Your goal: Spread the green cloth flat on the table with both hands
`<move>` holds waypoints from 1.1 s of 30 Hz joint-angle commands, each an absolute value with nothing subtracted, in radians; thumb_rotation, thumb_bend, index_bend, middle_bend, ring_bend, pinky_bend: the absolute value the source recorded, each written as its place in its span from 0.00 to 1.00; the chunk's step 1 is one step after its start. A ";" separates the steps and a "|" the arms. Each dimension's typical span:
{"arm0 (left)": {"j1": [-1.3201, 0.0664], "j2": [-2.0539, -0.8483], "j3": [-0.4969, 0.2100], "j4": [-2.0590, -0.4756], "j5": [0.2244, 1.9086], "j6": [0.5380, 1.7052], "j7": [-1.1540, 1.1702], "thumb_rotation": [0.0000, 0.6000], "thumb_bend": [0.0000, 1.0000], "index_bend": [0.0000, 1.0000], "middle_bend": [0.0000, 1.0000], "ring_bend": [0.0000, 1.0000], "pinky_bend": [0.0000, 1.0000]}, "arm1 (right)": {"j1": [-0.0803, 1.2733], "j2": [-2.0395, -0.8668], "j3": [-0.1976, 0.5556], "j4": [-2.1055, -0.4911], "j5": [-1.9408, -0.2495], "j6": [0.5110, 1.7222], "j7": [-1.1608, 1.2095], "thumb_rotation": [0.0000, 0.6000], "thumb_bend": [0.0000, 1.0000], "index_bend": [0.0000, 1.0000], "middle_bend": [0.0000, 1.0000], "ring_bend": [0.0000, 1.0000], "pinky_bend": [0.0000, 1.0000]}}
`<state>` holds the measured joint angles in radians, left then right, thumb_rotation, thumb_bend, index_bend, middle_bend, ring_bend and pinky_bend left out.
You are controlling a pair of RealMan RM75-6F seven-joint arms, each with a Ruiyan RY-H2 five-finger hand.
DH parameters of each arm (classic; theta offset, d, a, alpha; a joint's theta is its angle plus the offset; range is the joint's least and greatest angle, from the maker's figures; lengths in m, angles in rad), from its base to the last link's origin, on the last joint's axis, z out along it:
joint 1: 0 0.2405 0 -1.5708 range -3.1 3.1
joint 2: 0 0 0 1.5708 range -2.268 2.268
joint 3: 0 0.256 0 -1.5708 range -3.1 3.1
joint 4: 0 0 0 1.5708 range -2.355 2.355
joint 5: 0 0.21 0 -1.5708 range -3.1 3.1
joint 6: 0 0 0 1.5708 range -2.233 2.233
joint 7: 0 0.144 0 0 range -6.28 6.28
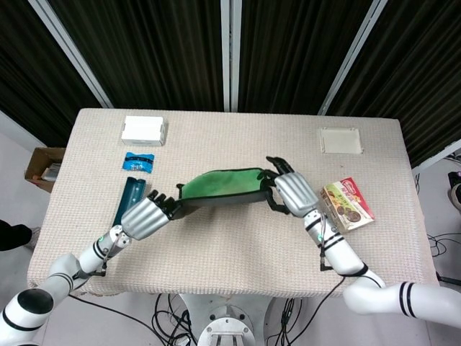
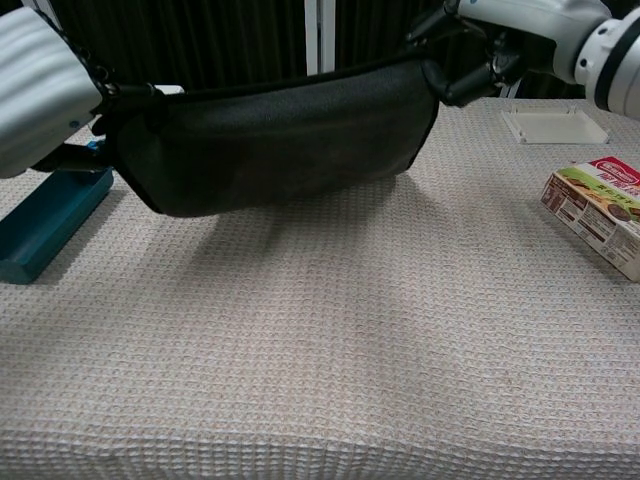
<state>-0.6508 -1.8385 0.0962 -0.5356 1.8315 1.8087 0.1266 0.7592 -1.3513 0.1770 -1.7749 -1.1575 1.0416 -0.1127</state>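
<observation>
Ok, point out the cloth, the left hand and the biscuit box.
cloth (image 1: 220, 184), head view, green middle of the fabric
left hand (image 1: 144, 216), head view, back of the hand
biscuit box (image 1: 347, 204), head view, printed top face

white arms w/ black bands, silver-white ribbed left hand, right hand, black fingers

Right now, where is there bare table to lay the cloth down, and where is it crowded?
The middle of the table is bare, under the green cloth held by the left hand and right hand. Crowded edges: blue tray, blue packet and white box on the left, cookie box on the right.
</observation>
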 commanded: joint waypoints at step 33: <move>-0.484 -1.807 0.247 -0.837 1.969 1.620 0.412 1.00 0.52 0.67 0.68 0.79 0.92 | 0.686 -1.241 -0.043 -1.883 -1.328 0.844 -0.166 1.00 0.50 0.67 0.27 0.00 0.00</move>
